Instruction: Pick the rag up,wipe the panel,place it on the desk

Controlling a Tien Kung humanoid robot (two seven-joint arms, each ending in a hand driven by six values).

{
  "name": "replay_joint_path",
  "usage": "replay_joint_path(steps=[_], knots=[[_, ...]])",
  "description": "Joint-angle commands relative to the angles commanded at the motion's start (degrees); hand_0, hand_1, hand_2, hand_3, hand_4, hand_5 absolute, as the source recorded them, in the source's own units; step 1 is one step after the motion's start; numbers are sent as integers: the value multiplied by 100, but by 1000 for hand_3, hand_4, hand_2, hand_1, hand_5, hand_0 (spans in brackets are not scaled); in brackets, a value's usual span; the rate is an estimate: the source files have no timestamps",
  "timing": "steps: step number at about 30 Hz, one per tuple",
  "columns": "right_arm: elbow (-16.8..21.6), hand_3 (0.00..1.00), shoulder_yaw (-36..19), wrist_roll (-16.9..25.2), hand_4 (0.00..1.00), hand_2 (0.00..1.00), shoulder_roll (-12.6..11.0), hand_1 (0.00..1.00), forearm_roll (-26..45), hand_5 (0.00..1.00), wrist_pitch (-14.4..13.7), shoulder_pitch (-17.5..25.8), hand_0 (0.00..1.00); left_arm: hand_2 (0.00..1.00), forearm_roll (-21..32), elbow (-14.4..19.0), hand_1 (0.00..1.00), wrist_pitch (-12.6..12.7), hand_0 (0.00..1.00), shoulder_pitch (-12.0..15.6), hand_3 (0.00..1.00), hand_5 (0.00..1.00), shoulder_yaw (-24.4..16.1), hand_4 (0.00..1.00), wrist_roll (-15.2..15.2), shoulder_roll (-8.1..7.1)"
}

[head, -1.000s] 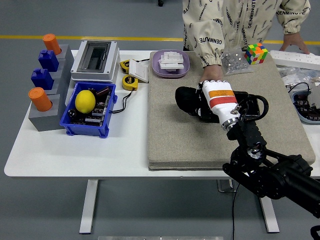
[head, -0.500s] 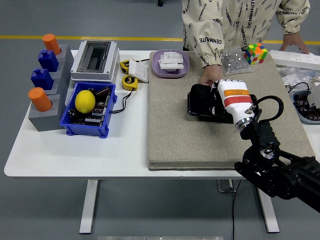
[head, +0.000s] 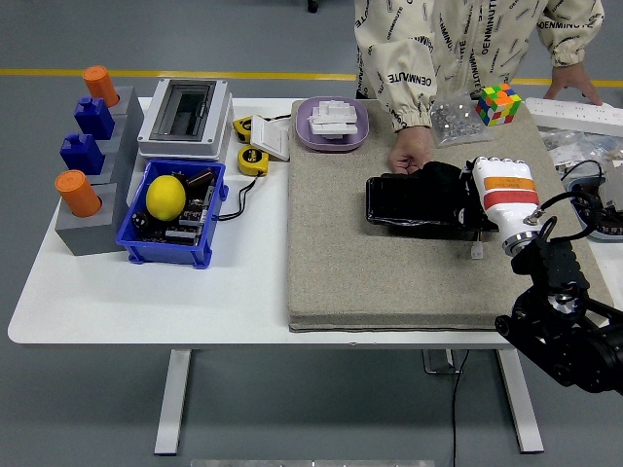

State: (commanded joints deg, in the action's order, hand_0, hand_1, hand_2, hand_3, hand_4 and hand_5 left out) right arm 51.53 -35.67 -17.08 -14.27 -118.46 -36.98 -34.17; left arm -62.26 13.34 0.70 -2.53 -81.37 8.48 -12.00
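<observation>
Black rag (head: 446, 185) under right hand (head: 494, 187), palm down on panel (head: 409, 202)

On the left of the tabletop (head: 146, 292): two orange cylinders (head: 78, 193), two blue blocks (head: 83, 154), one blue bin (head: 165, 248) holding one lemon (head: 165, 196), one grey box (head: 185, 117), two yellow tape measures (head: 252, 160). Farther right: one purple dish (head: 332, 125), one grey mat (head: 389, 272), one black panel (head: 409, 201), one colour cube (head: 498, 104).
</observation>
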Motion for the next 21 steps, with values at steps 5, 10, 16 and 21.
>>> replay_joint_path(steps=[5,10,16,21], knots=[[-19,375,-169,-2,911,373,-157,357,-36,83,0,103,279,637,-6,6,636,1,604,3,562,447,3,631,-3,-7],[-26,374,-323,-3,911,373,-287,357,-67,84,0,202,279,637,-5,11,637,0,603,5,562,448,11,631,-4,-7],[-42,374,-472,-3,912,373,-397,357,-97,84,0,317,279,637,-1,3,636,1,603,25,562,448,19,631,-2,-6],[-50,375,-526,-2,912,373,-434,357,-111,85,0,357,279,637,-1,7,637,1,605,25,562,448,26,631,-2,-6]])
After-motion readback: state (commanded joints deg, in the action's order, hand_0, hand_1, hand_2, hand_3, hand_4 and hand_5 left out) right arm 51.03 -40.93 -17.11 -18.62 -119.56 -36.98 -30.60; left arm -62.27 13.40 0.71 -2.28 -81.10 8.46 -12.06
